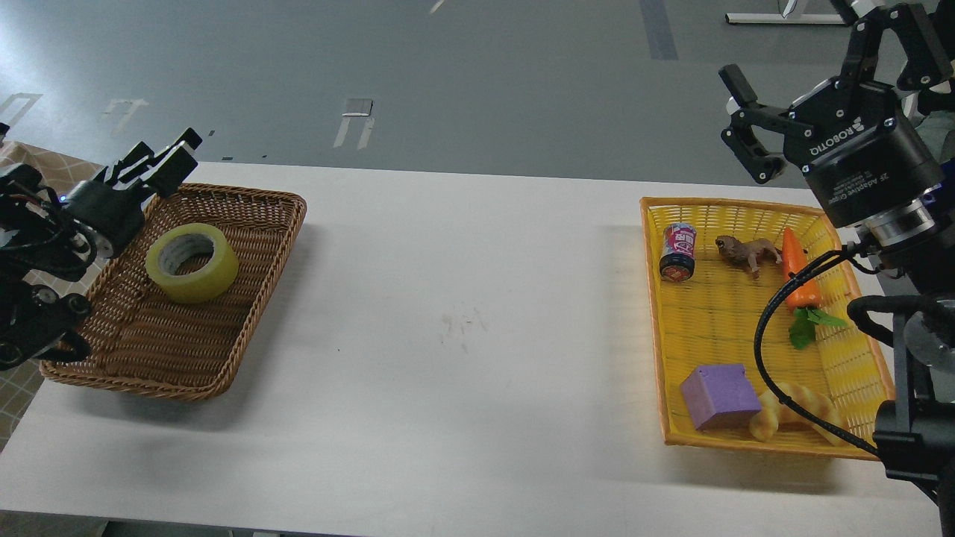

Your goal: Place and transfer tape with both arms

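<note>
Right gripper (735,123) up high past the bench's far right corner, fingers spread wide, nothing between them, ROBOTIQ lettering plain on the black barrel. Left gripper (166,158) over at the left edge, hanging above the far left rim of the brown basket, fingers spread apart, nothing between them. Long white bench (462,321) running edge to edge, bare through the middle. Brown wicker basket (149,358) sitting at the left end, one corner reaching the left edge. Yellow plastic basket (716,313) at the right end, well apart from the brown one. Inside the brown basket, toward its far left part, the tape (192,262), tilted with its pale core facing up and forward, free of both grippers. Inside the yellow basket: purple block (720,397) in the near left corner, bread pieces (791,414) just beside it, toy carrot (797,270) near the far right wall, small can (678,253) by the far left wall, little brown animal figure (746,252) between can and carrot.
</note>
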